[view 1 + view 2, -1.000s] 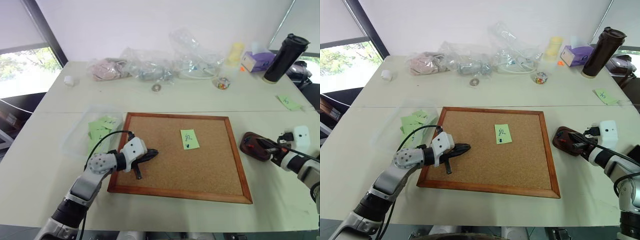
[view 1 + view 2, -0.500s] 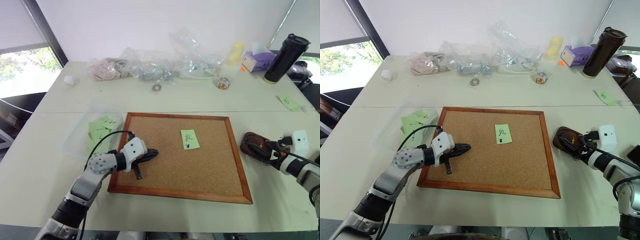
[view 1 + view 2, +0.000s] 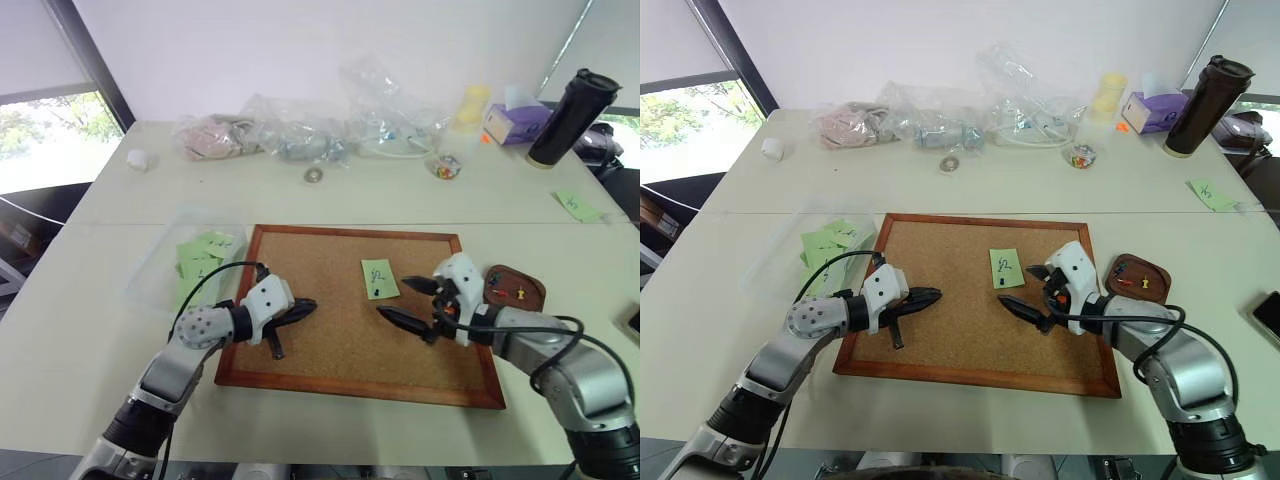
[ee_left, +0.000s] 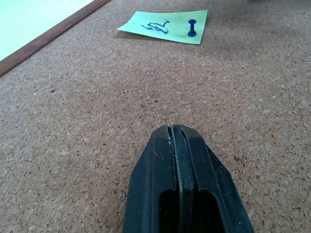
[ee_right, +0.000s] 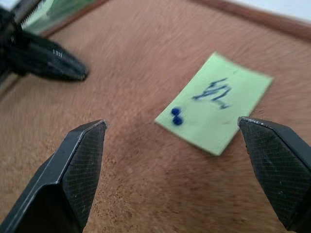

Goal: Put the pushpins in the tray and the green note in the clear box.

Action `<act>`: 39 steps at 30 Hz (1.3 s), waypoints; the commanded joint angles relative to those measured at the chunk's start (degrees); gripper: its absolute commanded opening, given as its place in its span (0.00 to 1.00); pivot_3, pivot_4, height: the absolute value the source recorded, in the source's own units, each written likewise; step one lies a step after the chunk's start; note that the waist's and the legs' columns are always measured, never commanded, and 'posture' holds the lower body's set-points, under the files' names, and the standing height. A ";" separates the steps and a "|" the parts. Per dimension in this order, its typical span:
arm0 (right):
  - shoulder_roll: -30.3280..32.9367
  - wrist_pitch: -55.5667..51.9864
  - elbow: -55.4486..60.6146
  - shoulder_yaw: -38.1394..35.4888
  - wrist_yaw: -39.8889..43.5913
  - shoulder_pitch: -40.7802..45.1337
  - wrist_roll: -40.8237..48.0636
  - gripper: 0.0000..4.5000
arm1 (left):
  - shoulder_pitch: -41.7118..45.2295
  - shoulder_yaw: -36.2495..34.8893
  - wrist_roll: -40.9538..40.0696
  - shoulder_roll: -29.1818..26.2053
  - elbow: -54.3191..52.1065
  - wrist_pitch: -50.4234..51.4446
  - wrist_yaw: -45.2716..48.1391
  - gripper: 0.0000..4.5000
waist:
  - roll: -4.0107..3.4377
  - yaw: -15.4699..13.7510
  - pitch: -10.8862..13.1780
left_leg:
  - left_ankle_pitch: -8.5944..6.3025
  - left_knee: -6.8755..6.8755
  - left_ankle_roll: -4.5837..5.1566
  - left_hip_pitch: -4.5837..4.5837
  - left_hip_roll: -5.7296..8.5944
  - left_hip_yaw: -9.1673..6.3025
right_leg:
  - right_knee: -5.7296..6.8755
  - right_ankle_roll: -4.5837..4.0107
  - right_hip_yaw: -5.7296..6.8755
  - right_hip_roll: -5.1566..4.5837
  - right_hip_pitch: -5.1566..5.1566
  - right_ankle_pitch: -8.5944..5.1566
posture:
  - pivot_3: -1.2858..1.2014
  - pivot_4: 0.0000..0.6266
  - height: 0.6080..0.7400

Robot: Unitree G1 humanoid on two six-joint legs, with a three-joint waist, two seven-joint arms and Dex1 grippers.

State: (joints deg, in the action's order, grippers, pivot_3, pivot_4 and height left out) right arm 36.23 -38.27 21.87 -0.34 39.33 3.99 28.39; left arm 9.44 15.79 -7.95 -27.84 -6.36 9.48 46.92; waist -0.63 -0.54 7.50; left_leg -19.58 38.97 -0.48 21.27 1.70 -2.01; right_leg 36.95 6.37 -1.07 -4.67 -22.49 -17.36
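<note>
We are holding our right gripper [image 3: 1032,290] wide open and empty beside the green note [image 3: 1004,267], pinned to the cork board [image 3: 970,340] by a blue pushpin [image 4: 192,28]. Closing off-centre risks creasing paper. Our left gripper [image 3: 923,297] is resting shut, empty.

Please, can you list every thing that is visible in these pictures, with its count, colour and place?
cork board: one, wood-framed, table centre
green note: one, pale green, pinned on board
blue pushpin: one, in note
tray: one, dark brown, right of board, red and yellow pins inside
clear box: one, left of board, green notes inside
plastic bags: several, clear, far edge
flask: one, dark, far right
left gripper: shut, over board
right gripper: open, near note
</note>
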 commanded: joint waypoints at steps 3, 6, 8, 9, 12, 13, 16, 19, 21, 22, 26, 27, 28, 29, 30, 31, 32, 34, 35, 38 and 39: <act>-1.99 5.82 -2.62 2.53 1.12 2.05 -3.26 0.99 | -2.69 1.55 1.90 -1.19 1.83 2.53 0.26 0.00 | 0.01 0.11 0.00 | 0.00 -0.01 0.00 0.00 0.00 0.00 | 0.00 0.00 0.00 0.00 0.00 0.00 | 0.52 0.24 1.00; -2.97 8.61 -4.90 4.05 1.71 2.58 -5.31 0.99 | -2.86 1.42 1.92 -1.24 1.70 2.63 0.05 0.00 | 0.02 0.15 0.01 | 0.01 -0.01 -0.01 0.00 0.00 0.00 | 0.01 0.00 0.00 0.01 -0.01 0.00 | 0.52 0.24 1.00; -3.54 10.06 -6.24 4.76 1.89 2.94 -6.47 0.99 | -2.91 1.39 1.89 -1.29 1.64 2.73 -0.03 0.00 | 0.01 0.17 0.00 | 0.01 -0.01 -0.02 0.00 0.00 0.00 | 0.01 0.00 0.00 0.01 -0.02 0.00 | 0.52 0.24 1.00; -3.91 10.73 -7.02 5.05 1.95 3.15 -7.01 0.99 | -2.91 1.38 1.89 -1.30 1.61 2.74 -0.07 0.00 | 0.01 0.22 0.00 | 0.02 -0.01 -0.03 0.00 0.00 0.00 | 0.01 0.00 0.00 0.01 -0.02 0.00 | 0.52 0.24 1.00; -4.55 12.29 -9.28 5.83 2.17 3.63 -8.70 0.99 | -2.91 1.39 1.95 -1.34 1.52 2.70 -0.13 0.00 | 0.01 0.28 0.00 | 0.02 -0.01 -0.03 -0.01 0.00 0.00 | 0.02 0.00 0.01 0.01 -0.01 0.00 | 0.52 0.24 1.00; -4.62 12.70 -9.81 6.01 2.25 3.60 -9.08 0.99 | -2.99 1.39 1.95 -1.38 1.34 2.72 -0.13 0.00 | 0.01 0.28 0.00 | 0.02 -0.01 -0.03 -0.01 0.00 0.00 | 0.02 0.00 0.01 0.01 -0.01 0.00 | 0.52 0.24 1.00; -4.76 14.01 -11.44 6.93 2.56 3.58 -10.58 0.99 | -3.07 1.42 2.00 -1.45 1.06 2.74 -0.13 0.00 | 0.02 0.35 -0.01 | 0.05 -0.01 -0.09 -0.02 0.00 0.00 | 0.02 0.00 0.01 0.01 -0.01 0.00 | 0.52 0.24 1.00; -4.63 14.97 -11.89 7.92 2.73 3.22 -12.07 0.82 | -3.20 1.39 2.04 -1.51 0.84 2.76 -0.19 0.00 | 0.06 0.39 -0.03 | 0.04 -0.01 -0.08 -0.04 0.00 0.00 | 0.03 0.00 0.01 0.01 0.01 0.00 | 0.52 0.24 1.00; -4.73 15.68 -12.18 8.28 2.81 3.01 -12.91 0.60 | -3.29 1.34 2.03 -1.53 0.70 2.85 -0.25 0.00 | 0.07 0.42 -0.04 | 0.04 -0.02 -0.08 -0.04 0.00 0.00 | 0.03 0.00 0.01 0.02 0.00 0.00 | 0.52 0.24 1.00; -4.82 16.08 -12.35 8.44 2.85 2.99 -13.33 0.49 | -3.30 1.31 2.02 -1.52 0.66 2.91 -0.27 0.00 | 0.07 0.43 -0.04 | 0.05 -0.02 -0.09 -0.04 0.00 0.00 | 0.03 0.00 0.01 0.02 0.00 0.00 | 0.52 0.24 1.00; -5.45 17.08 -13.37 9.30 2.73 3.38 -14.88 0.04 | -3.35 1.24 1.96 -1.48 0.54 3.08 -0.27 0.00 | 0.12 0.59 -0.08 | 0.05 -0.02 -0.09 -0.05 0.00 0.00 | 0.03 0.00 0.01 0.02 0.01 0.00 | 0.52 0.24 1.00; -5.61 17.27 -13.42 9.53 2.83 3.47 -15.11 0.02 | -3.36 1.21 1.95 -1.46 0.53 3.12 -0.27 0.00 | 0.12 0.68 -0.09 | 0.05 -0.02 -0.09 -0.06 0.00 -0.01 | 0.03 0.00 0.01 0.02 0.01 0.00 | 0.52 0.24 1.00; -5.77 17.39 -13.29 9.73 2.89 3.48 -15.37 0.02 | -3.44 1.20 1.92 -1.43 0.40 3.23 -0.30 0.00 | 0.13 0.93 -0.10 | 0.05 -0.02 -0.09 -0.06 0.00 -0.01 | 0.03 0.00 0.01 0.02 0.01 0.00 | 0.52 0.24 1.00; -5.91 17.44 -13.11 9.82 2.91 3.51 -15.53 0.02 | -3.48 1.20 1.90 -1.40 0.31 3.28 -0.31 0.00 | 0.15 1.10 -0.11 | 0.04 -0.03 -0.08 -0.07 -0.01 -0.01 | 0.03 0.00 0.01 0.02 0.02 0.00 | 0.52 0.24 1.00; -6.15 17.40 -12.90 9.70 2.84 3.56 -15.50 0.02 | -3.49 1.22 1.88 -1.39 0.25 3.32 -0.31 0.00 | 0.15 1.15 -0.11 | 0.04 -0.03 -0.08 -0.07 -0.01 -0.01 | 0.03 0.00 0.01 0.01 0.04 0.00 | 0.52 0.24 1.00; -6.46 16.89 -12.49 9.10 2.49 3.62 -15.07 0.02 | -3.45 1.25 1.83 -1.35 0.25 3.38 -0.30 0.00 | 0.15 1.17 -0.12 | 0.04 -0.03 -0.07 -0.08 -0.01 -0.02 | 0.03 0.00 0.01 0.01 0.04 0.00 | 0.52 0.24 1.00; -6.67 16.54 -12.18 8.61 2.25 3.58 -14.76 0.02 | -3.48 1.30 1.81 -1.32 0.22 3.41 -0.31 0.00 | 0.15 1.17 -0.12 | 0.03 -0.03 -0.06 -0.08 -0.01 -0.02 | 0.03 0.00 0.01 0.01 0.04 0.00 | 0.52 0.24 1.00; -6.94 15.41 -11.17 6.98 1.72 3.43 -13.58 0.02 | -3.50 1.36 1.79 -1.27 0.18 3.54 -0.29 0.00 | 0.14 1.18 -0.12 | 0.03 -0.03 -0.05 -0.09 -0.01 -0.03 | 0.04 0.00 0.02 0.01 0.04 0.00 | 0.52 0.24 1.00; -7.01 13.67 -9.30 4.70 1.30 3.04 -11.30 0.02 | -3.55 1.40 1.70 -1.24 0.12 3.83 -0.26 0.00 | 0.14 1.18 -0.12 | 0.02 -0.03 -0.04 -0.09 -0.01 -0.03 | 0.04 0.00 0.02 0.01 0.05 0.00 | 0.52 0.24 1.00; -6.93 9.02 -3.78 -1.23 0.36 2.28 -4.91 0.02 | -3.48 1.56 1.49 -1.10 0.03 4.52 -0.20 0.00 | 0.10 0.90 -0.09 | 0.01 -0.03 -0.03 -0.02 -0.01 -0.04 | 0.04 0.00 0.01 0.00 -0.01 0.00 | 0.52 0.24 1.00; -6.89 7.72 -2.51 -2.50 0.03 2.27 -3.36 0.02 | -3.39 1.59 1.49 -1.05 0.06 4.62 -0.19 0.00 | 0.08 0.85 -0.08 | 0.03 -0.03 -0.07 0.07 -0.01 -0.05 | 0.04 0.00 0.01 -0.02 -0.08 0.00 | 0.52 0.24 1.00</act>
State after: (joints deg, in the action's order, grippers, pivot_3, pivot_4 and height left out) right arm 29.10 -29.34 14.40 2.22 40.17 5.56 21.43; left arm 7.88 15.14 -7.99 -28.11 -8.68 11.01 46.04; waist -0.55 0.31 7.42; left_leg -19.51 38.95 -0.62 21.38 1.71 -2.06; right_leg 36.99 6.37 -1.07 -4.70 -22.61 -17.36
